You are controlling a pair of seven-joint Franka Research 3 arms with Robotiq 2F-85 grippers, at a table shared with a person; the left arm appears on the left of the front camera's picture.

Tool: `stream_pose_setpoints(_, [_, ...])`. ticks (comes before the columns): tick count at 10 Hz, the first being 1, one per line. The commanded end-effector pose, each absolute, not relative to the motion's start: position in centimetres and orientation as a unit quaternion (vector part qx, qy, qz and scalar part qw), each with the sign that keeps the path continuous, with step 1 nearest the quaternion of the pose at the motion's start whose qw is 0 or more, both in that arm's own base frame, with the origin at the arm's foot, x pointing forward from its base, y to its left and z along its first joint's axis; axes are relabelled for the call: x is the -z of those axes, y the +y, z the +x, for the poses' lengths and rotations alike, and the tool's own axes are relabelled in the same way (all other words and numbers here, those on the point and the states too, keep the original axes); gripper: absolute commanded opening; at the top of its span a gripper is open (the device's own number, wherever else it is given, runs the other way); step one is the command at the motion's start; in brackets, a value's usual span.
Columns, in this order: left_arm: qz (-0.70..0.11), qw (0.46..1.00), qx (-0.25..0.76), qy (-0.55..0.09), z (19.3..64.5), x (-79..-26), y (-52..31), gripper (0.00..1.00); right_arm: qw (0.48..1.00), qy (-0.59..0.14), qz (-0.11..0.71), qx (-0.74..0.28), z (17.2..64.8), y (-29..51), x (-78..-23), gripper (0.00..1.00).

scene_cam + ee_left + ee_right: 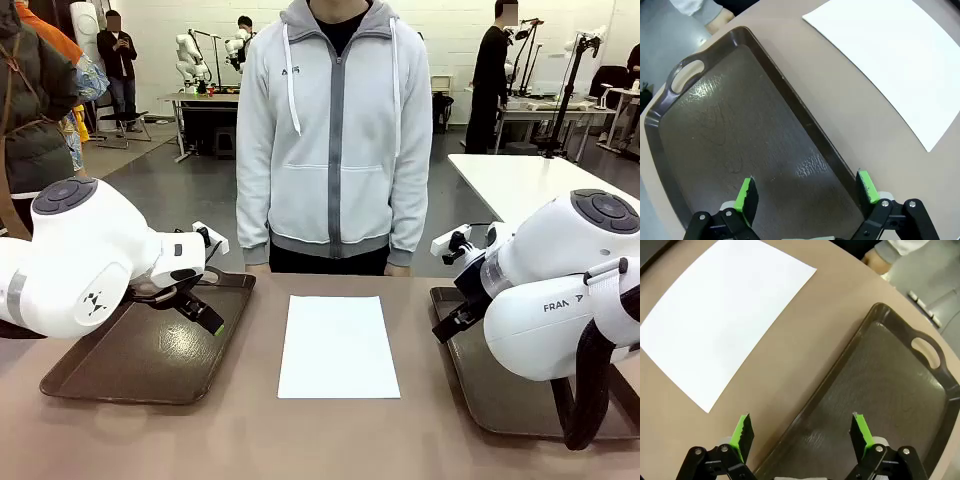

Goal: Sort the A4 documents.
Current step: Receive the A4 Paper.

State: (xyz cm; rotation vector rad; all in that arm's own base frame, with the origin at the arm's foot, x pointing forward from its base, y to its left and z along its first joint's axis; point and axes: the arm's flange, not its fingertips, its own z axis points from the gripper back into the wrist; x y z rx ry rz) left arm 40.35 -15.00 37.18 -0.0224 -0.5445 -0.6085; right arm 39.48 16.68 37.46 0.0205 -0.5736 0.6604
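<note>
- Nearest the front camera are my two white arms, one on each side of the plain white rectangular sheet of A4 paper [337, 345].
- That sheet of A4 paper [895, 55] lies flat on the beige-brown worktop [320, 440], with its long edges running away from me. I cannot tell whether it is one sheet or a thin stack.
- To the left of the sheet sits a glossy dark brown rectangular tray with a cut-out handle, the left tray [110, 375]. It lies near the paper without touching it.
- My left tool [208, 318] hangs over the side of that tray nearest the sheet. In its wrist view the left tool [806, 191] has its green pads spread wide and holds nothing.
- To the right of the sheet lies a matching dark brown tray, the right tray [475, 390], also apart from the paper.
- My right tool [447, 322] hangs over that tray's edge nearest the sheet. The right tool [801, 432] is spread wide and holds nothing. One pad is above the bare worktop beside the sheet [725, 315] and the other is above the right tray [890, 405].
- Behind the sheet, at the far side, stands a person in a light grey zip hoodie [335, 130].
</note>
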Motion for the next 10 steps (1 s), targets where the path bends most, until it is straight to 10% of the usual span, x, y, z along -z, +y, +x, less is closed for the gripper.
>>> stream_pose_setpoints(1, [-0.011, 0.918, 0.296, -0.265, 40.35, -37.17, -15.0, 1.0, 0.906, -0.278, 0.01, -0.32, 39.48, 16.68, -37.45, 1.0])
stream_pose_setpoints(10, [-0.011, 0.918, 0.296, -0.265, 40.35, -37.17, -15.0, 1.0, 0.906, -0.278, 0.01, -0.32, 39.48, 16.68, -37.45, 1.0])
